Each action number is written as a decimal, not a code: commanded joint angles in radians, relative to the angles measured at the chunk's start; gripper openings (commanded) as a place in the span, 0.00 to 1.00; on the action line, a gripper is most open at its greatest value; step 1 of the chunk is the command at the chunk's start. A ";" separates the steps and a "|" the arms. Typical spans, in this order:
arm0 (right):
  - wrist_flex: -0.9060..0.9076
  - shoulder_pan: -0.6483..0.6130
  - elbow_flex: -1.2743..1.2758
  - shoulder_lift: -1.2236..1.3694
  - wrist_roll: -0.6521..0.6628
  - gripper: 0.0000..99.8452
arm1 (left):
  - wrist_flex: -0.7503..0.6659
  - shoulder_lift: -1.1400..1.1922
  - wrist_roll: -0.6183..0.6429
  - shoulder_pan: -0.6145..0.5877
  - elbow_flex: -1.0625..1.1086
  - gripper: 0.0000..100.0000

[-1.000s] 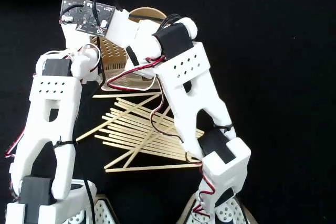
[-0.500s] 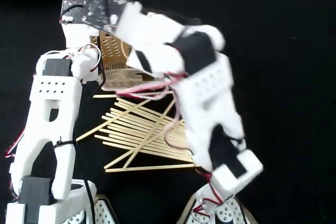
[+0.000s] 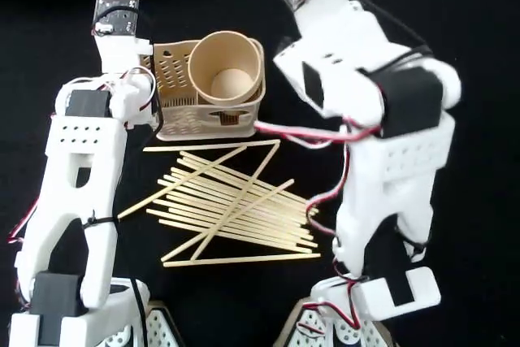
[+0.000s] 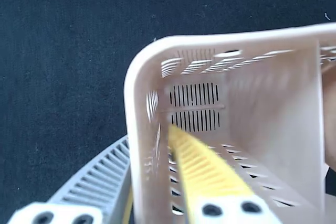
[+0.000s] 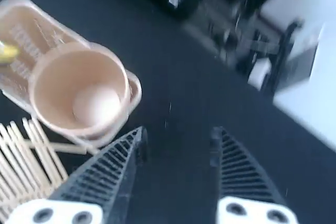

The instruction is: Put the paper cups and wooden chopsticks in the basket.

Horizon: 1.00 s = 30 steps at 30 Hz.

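- Right arm [image 3: 390, 160] has swung up and away from the basket [image 3: 175, 95] since the earlier frame; right gripper [image 5: 178, 135] now hangs above and to one side of the basket, jaws spread, nothing between them
- Wooden chopsticks [image 3: 227, 201]: loose crossed pile just in front of the basket, outside it
- Left gripper [image 4: 149, 139]: pressed onto the basket's end wall, one finger inside, one outside
- Paper cup [image 3: 226, 71]: upright inside the basket, at the end away from the left gripper

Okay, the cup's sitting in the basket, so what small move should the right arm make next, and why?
Probably lower the open right claw toward the wooden chopsticks. The paper cup already sits in the basket, the claw is empty, and the chopsticks lie loose in front of the basket.
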 commanded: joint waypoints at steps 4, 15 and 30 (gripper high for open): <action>-0.006 0.032 0.087 -0.036 -0.009 0.22 | -0.002 -0.002 -0.008 0.015 -0.048 0.17; -0.132 0.034 0.105 -0.028 -0.141 0.09 | 0.006 -0.005 -0.008 -0.102 -0.185 0.17; -0.549 0.028 0.529 -0.035 -0.207 0.01 | 0.008 -0.005 -0.006 -0.143 -0.300 0.17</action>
